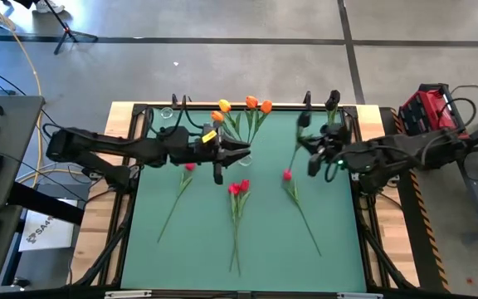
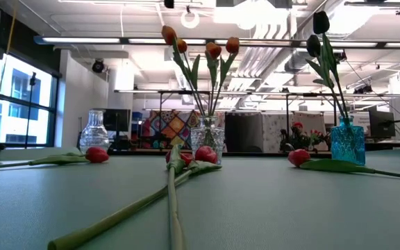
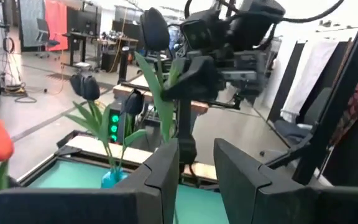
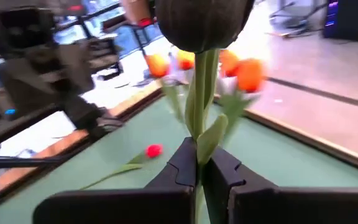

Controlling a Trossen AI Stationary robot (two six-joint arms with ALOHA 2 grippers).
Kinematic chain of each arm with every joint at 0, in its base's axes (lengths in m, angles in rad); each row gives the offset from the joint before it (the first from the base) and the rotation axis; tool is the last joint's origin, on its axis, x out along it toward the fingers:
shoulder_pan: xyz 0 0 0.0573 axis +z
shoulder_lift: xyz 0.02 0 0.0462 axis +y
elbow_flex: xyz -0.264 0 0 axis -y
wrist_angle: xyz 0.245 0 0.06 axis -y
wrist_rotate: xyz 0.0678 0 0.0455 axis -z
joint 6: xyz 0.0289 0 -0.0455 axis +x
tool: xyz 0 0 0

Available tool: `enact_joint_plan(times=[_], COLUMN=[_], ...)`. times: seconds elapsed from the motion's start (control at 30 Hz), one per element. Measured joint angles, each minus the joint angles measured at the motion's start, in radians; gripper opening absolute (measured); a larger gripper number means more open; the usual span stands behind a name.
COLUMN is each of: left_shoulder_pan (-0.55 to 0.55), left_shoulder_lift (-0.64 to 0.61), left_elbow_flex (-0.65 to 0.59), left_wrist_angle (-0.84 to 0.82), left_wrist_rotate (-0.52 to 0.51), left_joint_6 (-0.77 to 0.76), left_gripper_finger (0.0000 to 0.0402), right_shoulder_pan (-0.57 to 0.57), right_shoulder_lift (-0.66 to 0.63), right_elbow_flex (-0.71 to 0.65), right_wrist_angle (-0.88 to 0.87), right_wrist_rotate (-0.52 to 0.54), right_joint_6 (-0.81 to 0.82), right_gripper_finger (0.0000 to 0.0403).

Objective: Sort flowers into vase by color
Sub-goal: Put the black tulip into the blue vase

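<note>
1. A dark tulip (image 4: 202,25) stands upright with its green stem clamped between the closed fingers of the right gripper (image 4: 197,163), held in the air over the far right part of the green mat (image 1: 338,241)
2. A second dark tulip (image 2: 314,45) stands in the blue vase (image 2: 346,141) at the far right corner, and the low view shows another dark head above it
3. Four orange tulips (image 2: 214,50) stand together in the clear vase (image 2: 207,139) at the middle of the far edge
4. Red tulips (image 1: 238,188) lie flat on the mat: one at the left, a crossed pair in the middle, one at the right (image 1: 287,175)
5. An empty clear vase (image 2: 94,130) stands at the far left corner
6. The left gripper (image 3: 196,163) hangs just beside the orange bunch, its fingers a narrow way apart with nothing between them
</note>
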Motion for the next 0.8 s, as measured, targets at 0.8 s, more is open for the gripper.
enact_joint_plan(times=[0.8], left_shoulder_pan=[0.000], left_shoulder_lift=[-0.218], left_elbow_flex=[-0.001], left_wrist_angle=[-0.451], left_wrist_rotate=[-0.243], left_joint_6=[-0.081], left_gripper_finger=[0.0089], right_shoulder_pan=[0.026], right_shoulder_lift=[-0.237], right_elbow_flex=[0.069], right_wrist_angle=[-0.503], right_wrist_rotate=[0.191], right_joint_6=[0.142], right_gripper_finger=[0.0000])
